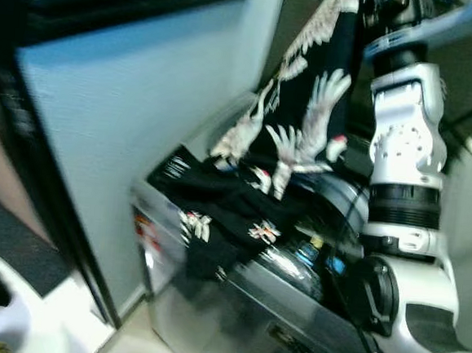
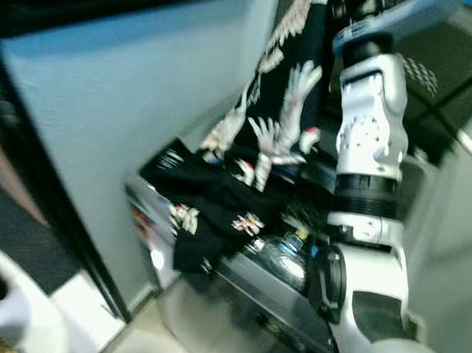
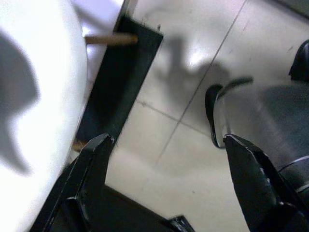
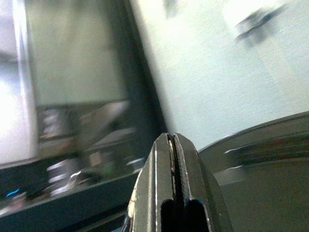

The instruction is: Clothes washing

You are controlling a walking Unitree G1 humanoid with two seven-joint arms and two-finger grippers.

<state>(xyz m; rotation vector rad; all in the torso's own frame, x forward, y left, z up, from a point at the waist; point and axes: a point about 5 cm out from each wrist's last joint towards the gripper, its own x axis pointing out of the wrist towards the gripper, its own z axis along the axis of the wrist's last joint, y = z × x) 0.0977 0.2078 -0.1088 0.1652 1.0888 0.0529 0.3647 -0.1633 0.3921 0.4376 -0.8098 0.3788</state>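
The right arm (image 1: 406, 149) is reaching up over the washing machine (image 1: 234, 307), lifting a black garment with white crane prints (image 1: 303, 108); the right claw (image 4: 173, 159) is showing its fingers pressed together, though I cannot tell whether cloth is between them. The garment's long axis is running steeply from the raised top down to folds heaped on the machine's top edge. Trailing fabric is likely to slip outside toward the floor. The left claw (image 3: 164, 169) is hanging wide open over floor tiles (image 3: 193, 96), holding nothing.

Soft printed cloth garment (image 1: 280, 139) drapes over a glossy metal washer (image 1: 232, 323), beside a matt painted wall (image 1: 135, 111).
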